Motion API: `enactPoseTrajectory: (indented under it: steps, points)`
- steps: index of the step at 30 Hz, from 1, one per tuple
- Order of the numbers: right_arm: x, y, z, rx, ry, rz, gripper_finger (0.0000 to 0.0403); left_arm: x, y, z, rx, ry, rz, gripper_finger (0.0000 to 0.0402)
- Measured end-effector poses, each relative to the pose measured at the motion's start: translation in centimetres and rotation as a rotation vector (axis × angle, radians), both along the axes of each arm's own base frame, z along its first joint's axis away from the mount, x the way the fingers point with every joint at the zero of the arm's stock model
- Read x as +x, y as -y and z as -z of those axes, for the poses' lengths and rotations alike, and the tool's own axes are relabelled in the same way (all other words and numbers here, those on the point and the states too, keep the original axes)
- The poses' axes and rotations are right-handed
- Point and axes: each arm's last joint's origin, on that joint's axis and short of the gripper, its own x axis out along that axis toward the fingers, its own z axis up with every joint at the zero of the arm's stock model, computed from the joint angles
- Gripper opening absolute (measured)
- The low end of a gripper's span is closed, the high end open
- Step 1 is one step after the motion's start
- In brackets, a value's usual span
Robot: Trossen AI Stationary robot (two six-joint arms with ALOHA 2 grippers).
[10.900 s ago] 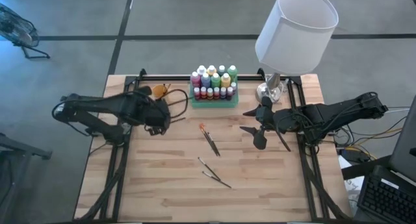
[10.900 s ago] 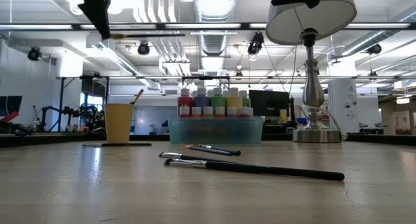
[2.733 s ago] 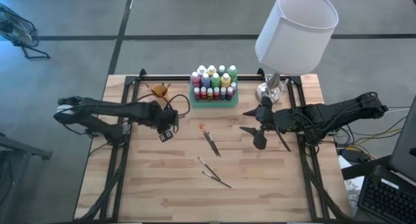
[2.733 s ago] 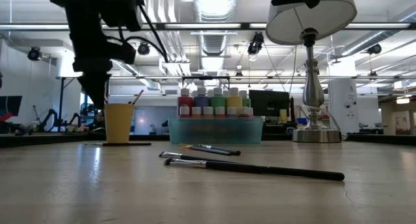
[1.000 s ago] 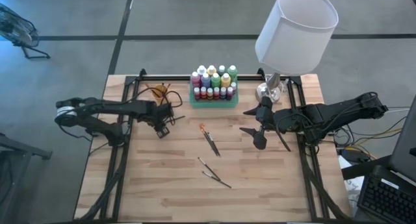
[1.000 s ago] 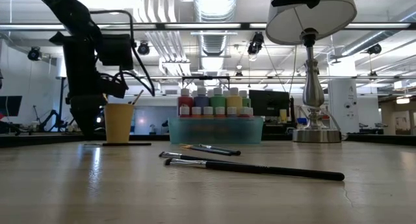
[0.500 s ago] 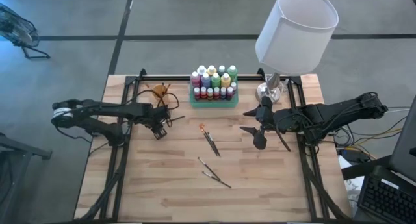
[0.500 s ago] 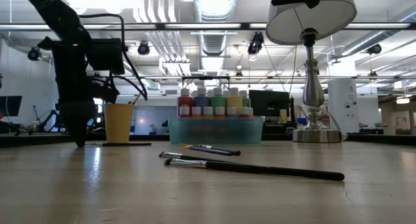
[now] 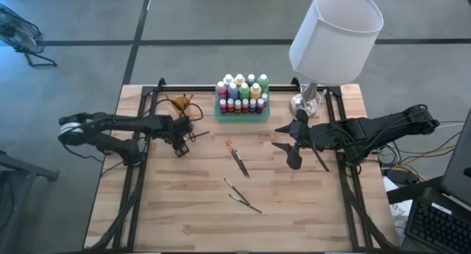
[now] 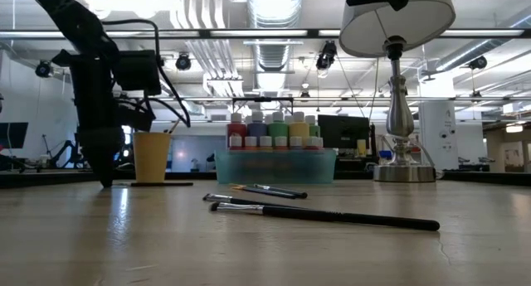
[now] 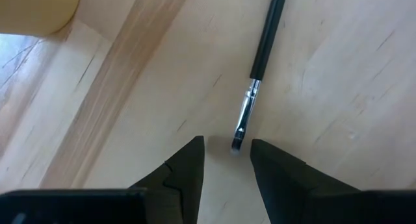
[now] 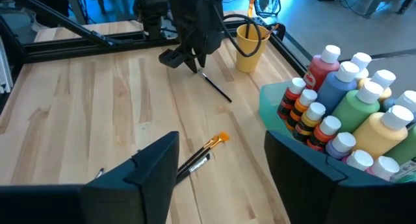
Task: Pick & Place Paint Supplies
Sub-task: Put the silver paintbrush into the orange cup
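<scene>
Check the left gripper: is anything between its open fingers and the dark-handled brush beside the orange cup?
Nothing visible. The left gripper stands open just over the paintbrush, whose metal end lies at the finger gap; only bare table surrounds it.

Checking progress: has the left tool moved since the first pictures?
Yes. The left tool has dropped from above the cup to the table, toward the near edge, at a brush.

The paintbrush (image 11: 261, 58) runs off the left wrist view's edge, its handle cut short.
</scene>
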Motion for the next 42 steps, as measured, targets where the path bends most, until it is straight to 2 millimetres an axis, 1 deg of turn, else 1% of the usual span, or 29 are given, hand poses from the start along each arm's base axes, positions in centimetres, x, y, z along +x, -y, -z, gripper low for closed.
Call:
enactPoseTrajectory:
  steps: [4, 8, 25, 36, 40, 42]
  points:
    - [0.0, -0.01, 0.0, 0.0, 0.0, 0.0, 0.0219, -0.01, -0.17, 0.01, -0.02, 0.01, 0.005, 0.0137]
    - [0.0, -0.01, -0.01, 0.0, 0.001, 0.0, 0.0227, 0.03, -0.14, 0.01, -0.027, 0.015, 0.014, 0.0126]
    - [0.0, -0.01, -0.01, 0.0, 0.001, 0.0, 0.0286, 0.09, -0.09, 0.03, -0.04, 0.024, 0.024, 0.0006]
    - [0.0, 0.0, 0.0, 0.0, 0.0, 0.0, 0.0324, 0.09, 0.07, -0.02, -0.083, 0.039, 0.038, 0.0002]
    - [0.0, 0.0, 0.0, 0.0, 0.0, 0.0, 0.0337, 0.21, 0.1, -0.68, -0.111, 0.04, 0.008, 0.0001]
    - [0.0, 0.0, 0.0, 0.0, 0.0, 0.0, 0.0344, 0.22, 0.34, -0.92, -0.162, 0.036, 0.015, 0.0001]
